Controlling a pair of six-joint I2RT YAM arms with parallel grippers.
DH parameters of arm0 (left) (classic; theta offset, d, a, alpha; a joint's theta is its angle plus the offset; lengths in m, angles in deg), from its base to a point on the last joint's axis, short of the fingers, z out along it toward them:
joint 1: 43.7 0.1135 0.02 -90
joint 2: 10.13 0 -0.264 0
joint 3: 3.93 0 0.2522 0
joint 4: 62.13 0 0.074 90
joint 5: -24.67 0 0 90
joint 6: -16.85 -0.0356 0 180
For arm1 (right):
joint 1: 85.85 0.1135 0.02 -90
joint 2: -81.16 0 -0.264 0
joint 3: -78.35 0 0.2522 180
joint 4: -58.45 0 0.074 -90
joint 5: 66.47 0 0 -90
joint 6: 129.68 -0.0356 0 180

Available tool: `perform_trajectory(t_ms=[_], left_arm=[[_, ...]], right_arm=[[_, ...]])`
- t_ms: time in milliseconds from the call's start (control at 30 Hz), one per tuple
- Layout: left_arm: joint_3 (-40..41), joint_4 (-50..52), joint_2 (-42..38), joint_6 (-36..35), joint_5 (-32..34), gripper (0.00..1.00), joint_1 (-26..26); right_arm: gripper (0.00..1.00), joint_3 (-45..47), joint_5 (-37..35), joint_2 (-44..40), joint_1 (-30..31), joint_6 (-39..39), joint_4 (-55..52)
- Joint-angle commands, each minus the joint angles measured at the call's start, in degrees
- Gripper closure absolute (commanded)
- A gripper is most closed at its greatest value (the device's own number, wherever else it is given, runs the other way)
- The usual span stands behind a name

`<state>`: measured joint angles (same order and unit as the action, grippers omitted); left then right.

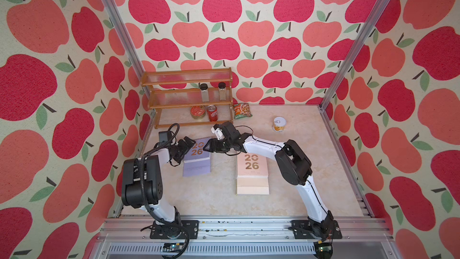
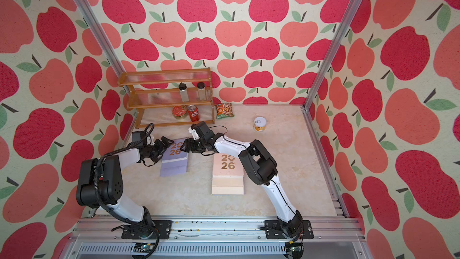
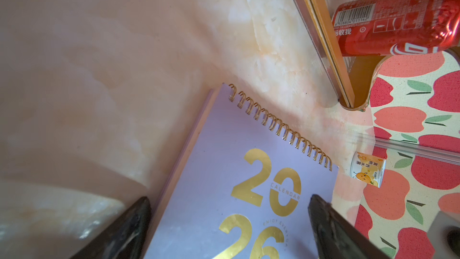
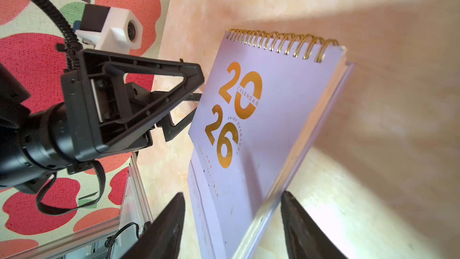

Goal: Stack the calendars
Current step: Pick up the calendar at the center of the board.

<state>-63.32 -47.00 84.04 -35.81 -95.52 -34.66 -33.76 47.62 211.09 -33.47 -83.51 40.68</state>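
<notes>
Lilac spiral-bound "2026" calendar (image 1: 197, 164) pictured far left on marbled beige counter (image 1: 311, 165), flanked by left claw (image 1: 188, 145), spread wide, and right claw (image 1: 207, 147), grip undeterminable; pale pink calendar stack (image 1: 252, 173) seen alongside, right.

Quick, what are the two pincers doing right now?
Left pincer: open, jaws wide at the lilac calendar's edge.
Right pincer: jaws around the same calendar; whether it grips cannot be told.
</notes>
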Motion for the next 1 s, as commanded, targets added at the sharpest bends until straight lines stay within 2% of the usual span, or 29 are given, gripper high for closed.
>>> perform_trajectory(t_ms=[0, 533, 767, 967], left_arm=[[1.9, 4.4, 1.1, -0.6, -4.0, 0.04, -0.6], [1.7, 2.3, 0.6, -1.8, -6.7, 0.04, -1.1], [1.5, 1.8, 0.4, -1.9, -7.2, 0.05, -1.6], [1.7, 1.1, -0.2, -2.1, -7.7, 0.05, -2.0]], right_arm=[[0.4, 0.8, 3.6, -2.6, 1.4, -1.3, 5.1], [0.5, 0.5, 5.6, -3.1, 2.2, -3.3, 8.0], [0.5, -0.6, 4.1, -1.9, 2.6, -3.7, 4.3], [0.51, -3.9, 1.9, 0.2, 2.8, -3.1, -3.5]])
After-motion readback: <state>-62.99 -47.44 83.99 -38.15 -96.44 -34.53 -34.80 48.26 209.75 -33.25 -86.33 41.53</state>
